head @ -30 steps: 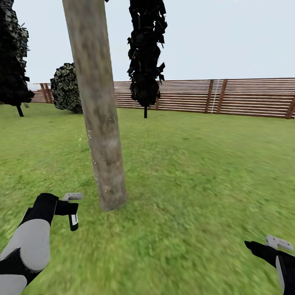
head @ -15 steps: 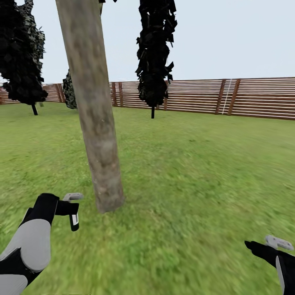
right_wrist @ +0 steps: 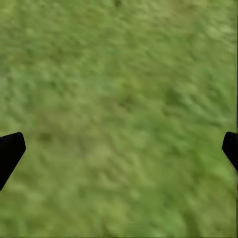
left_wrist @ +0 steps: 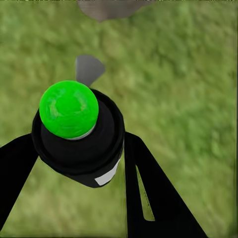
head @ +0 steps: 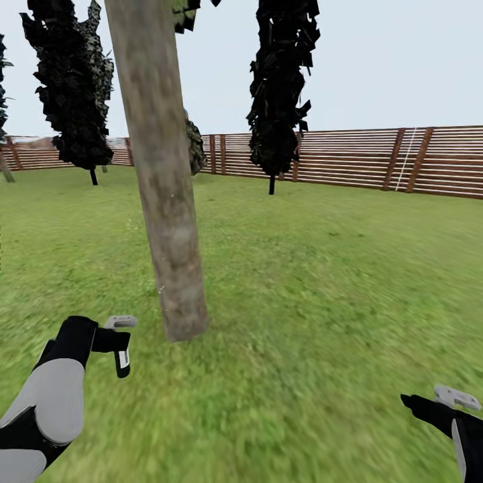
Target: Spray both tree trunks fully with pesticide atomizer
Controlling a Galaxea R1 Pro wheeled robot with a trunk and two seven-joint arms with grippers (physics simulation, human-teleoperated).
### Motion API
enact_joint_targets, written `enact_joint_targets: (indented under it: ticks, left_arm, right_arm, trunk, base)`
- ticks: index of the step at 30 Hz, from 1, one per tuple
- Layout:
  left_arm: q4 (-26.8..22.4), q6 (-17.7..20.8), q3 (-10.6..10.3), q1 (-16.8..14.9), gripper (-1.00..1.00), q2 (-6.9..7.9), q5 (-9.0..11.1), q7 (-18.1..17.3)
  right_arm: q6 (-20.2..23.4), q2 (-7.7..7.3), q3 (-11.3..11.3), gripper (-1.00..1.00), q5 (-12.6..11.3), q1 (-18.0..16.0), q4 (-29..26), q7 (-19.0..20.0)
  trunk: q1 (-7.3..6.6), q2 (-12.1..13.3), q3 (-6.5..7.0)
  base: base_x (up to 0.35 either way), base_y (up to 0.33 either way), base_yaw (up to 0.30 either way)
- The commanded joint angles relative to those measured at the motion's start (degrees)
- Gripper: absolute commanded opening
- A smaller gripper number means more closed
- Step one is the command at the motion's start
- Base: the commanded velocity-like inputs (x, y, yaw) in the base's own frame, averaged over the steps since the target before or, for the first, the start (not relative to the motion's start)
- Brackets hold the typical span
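The left gripper [head: 121,339] sits at about 8 o'clock in the head view, clamped on the atomizer [head: 122,363], a small black sprayer with a pale strip hanging down from the fingers above the grass [head: 315,282]; in the left wrist view the atomizer [left_wrist: 82,136] is seen end-on between the two dark fingers [left_wrist: 148,193], and its cap there is bright green rather than red; the trunk [head: 164,181] rises just beside it, at about 1 o'clock from the gripper, leaning slightly, its foot meeting the grass a little past the fingertips, the two apart; a few white specks show low on the bark, too fine to judge how far they spread; the right gripper [head: 456,397] lies at 4 o'clock in the head view, well apart from the trunk, and in the right wrist view its fingertips [right_wrist: 11,148] stand wide apart at the frame's two sides with nothing but grass between them; dark conifers [head: 282,87] stand at 12 o'clock before the slatted fence [head: 376,161], another [head: 74,87] at 11 o'clock.
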Motion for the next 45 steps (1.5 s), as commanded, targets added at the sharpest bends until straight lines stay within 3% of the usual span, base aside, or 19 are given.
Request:
enact_joint_targets:
  ticks: [1,17,25,35,39,45]
  left_arm:
    - [-0.14,0.18,0.23,-0.09,-1.0,-0.05,-0.46,-0.46]
    - [-0.23,1.72,0.07,-0.09,-1.0,-0.04,-0.91,-0.6]
    - [-0.23,1.81,0.08,-0.09,-1.0,-0.04,-0.99,-0.6]
    - [-0.2,2.09,-0.23,-0.09,-1.0,-0.12,-1.02,-0.6]
    - [-1.52,10.51,-0.56,-1.12,-1.0,-0.1,-0.95,-0.77]
    - [-3.51,13.01,-3.31,-5.76,-1.0,-0.64,-1.0,-1.16]
  right_arm:
    - [0.15,0.02,-0.14,1.0,0.6,-0.05,-0.04,0.52]
    - [0.15,-0.06,-0.07,1.0,0.62,-0.05,-0.03,0.52]
    - [0.15,-0.06,-0.07,1.0,0.63,-0.04,-0.03,0.52]
    - [0.15,-0.06,-0.07,1.0,0.62,-0.03,-0.03,0.5]
    - [0.15,-0.13,-0.07,1.0,0.59,-0.05,-0.03,0.5]
    - [0.15,-0.32,-0.07,1.0,0.56,-0.05,0.05,0.46]
  trunk:
    - [-0.01,-0.03,-0.06]
    - [-0.01,-0.03,-0.06]
    - [-0.01,-0.03,-0.06]
    - [-0.01,-0.03,-0.06]
    - [-0.01,-0.03,-0.06]
    - [-0.01,-0.03,-0.06]
  base:
    - [0.087,-0.288,0.056]
    - [0.181,-0.241,0.192]
    - [0.014,-0.26,0.233]
    - [-0.012,-0.117,0.019]
    - [0.0,-0.001,0.0]
    - [0.0,0.0,0.0]
